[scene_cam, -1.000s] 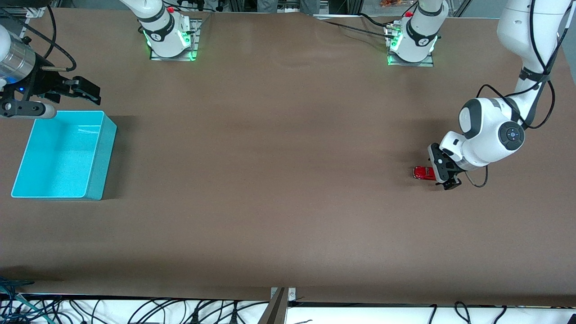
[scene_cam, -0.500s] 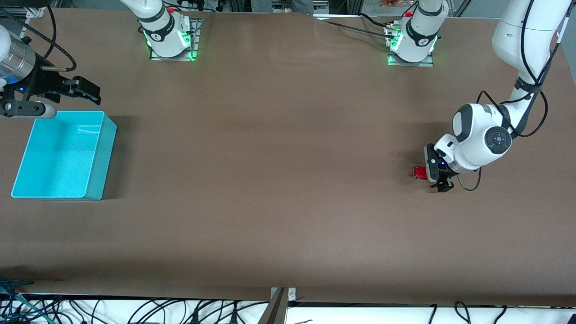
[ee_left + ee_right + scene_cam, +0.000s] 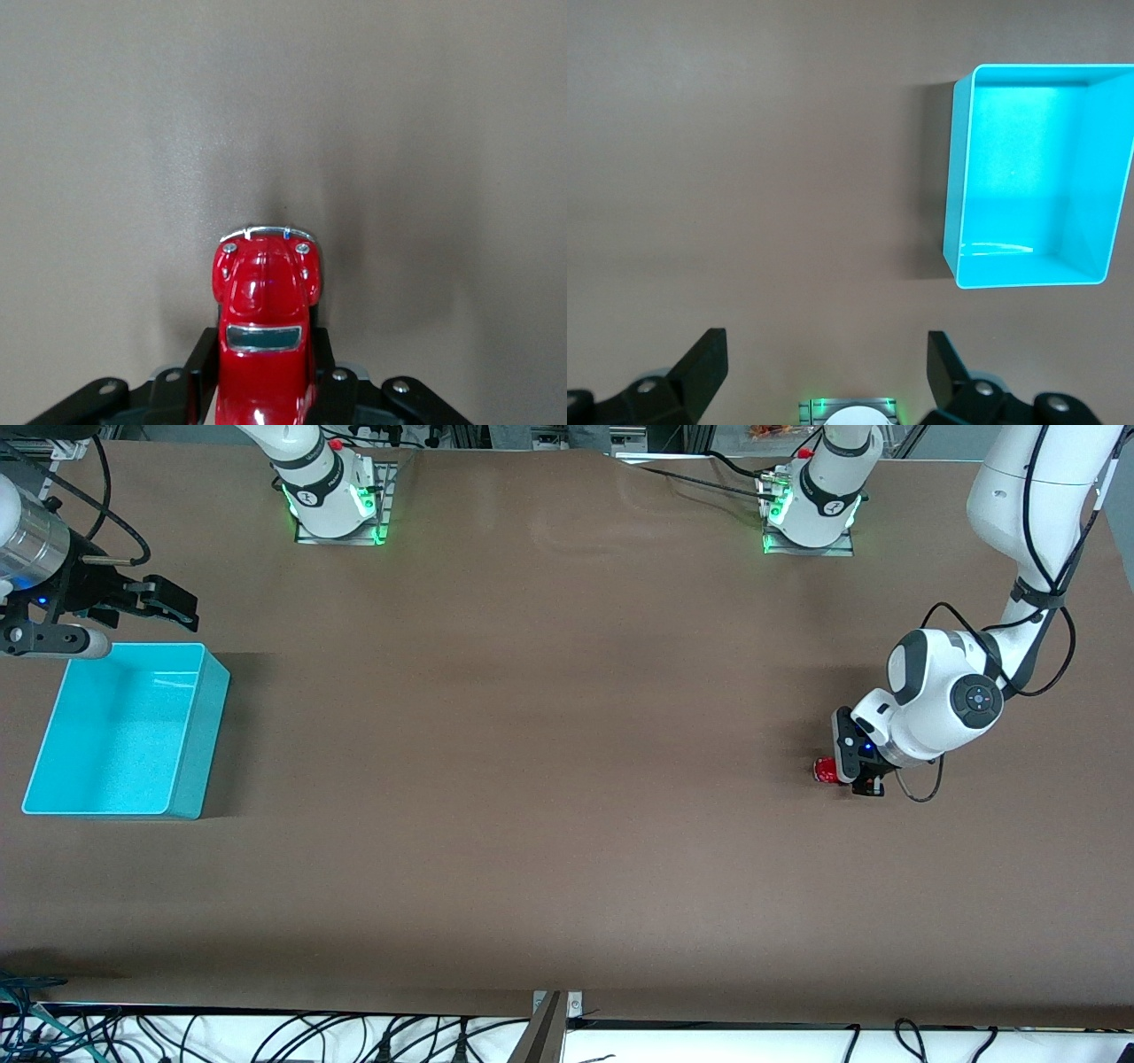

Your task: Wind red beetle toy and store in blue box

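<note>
While my left gripper (image 3: 852,772) clamps the red beetle toy (image 3: 263,341) at the table's three o'clock, it stays grounded. My right gripper (image 3: 824,372) waits, jaws apart, near the blue box (image 3: 199,731) at nine o'clock.

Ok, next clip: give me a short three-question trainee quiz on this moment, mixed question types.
1. True or false: the left claw is shut on the red beetle toy.
2. Multiple choice: the blue box holds (a) the toy, (b) nothing visible, (c) a cable.
3. Fill in: the right claw, open, waits above the table by the blue box's edge nearer the robot ____.

Key: 1 true, its fingers press the toy's sides on the table. 2 b. 3 bases.
</note>
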`<state>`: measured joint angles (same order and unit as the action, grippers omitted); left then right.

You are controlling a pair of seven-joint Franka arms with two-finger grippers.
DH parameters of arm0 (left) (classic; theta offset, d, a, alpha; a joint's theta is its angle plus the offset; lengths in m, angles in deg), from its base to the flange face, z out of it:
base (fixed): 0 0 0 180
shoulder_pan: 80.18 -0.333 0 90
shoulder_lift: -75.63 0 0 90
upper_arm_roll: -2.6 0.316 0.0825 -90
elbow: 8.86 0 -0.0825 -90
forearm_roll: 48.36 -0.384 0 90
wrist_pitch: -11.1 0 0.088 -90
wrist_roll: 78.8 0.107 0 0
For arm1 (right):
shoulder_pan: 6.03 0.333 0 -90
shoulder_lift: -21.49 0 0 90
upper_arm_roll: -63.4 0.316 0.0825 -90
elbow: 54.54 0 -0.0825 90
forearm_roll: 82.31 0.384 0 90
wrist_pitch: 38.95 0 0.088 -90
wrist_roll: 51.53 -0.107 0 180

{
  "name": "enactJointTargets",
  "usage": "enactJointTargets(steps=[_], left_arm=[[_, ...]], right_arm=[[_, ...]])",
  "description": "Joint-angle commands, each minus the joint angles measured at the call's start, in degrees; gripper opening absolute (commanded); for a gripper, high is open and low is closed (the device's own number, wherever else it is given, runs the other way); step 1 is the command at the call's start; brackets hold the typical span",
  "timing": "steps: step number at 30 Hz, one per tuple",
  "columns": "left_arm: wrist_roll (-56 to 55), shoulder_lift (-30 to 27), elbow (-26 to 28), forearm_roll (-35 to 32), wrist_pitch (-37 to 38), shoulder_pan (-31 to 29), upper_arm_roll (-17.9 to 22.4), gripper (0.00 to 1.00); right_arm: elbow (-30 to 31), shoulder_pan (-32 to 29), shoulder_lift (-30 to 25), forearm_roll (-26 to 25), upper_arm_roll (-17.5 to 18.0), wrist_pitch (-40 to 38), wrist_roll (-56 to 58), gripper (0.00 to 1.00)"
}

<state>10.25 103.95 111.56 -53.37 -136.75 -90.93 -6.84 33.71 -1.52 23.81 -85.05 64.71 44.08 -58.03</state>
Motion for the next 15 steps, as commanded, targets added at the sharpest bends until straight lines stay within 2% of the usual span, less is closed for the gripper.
enactJointTargets(steps=[1, 8, 15], left_arm=[[1.92, 0.42, -0.36, -1.76, 0.02, -1.55, -0.85, 0.04], [5.34, 1.73, -0.89, -1.67, 0.02, -1.64, -0.85, 0.05], [5.70, 2.88, -0.98, -1.67, 0.02, -4.80, -0.77, 0.07]], right_arm=[[-1.41, -0.12, 0.23, 0.45, 0.18, -1.20, -0.45, 1.00], [-1.41, -0.21, 0.23, 0.45, 0.18, -1.20, -0.45, 1.00], [-1.41, -0.21, 0.23, 0.45, 0.18, -1.20, -0.45, 1.00]])
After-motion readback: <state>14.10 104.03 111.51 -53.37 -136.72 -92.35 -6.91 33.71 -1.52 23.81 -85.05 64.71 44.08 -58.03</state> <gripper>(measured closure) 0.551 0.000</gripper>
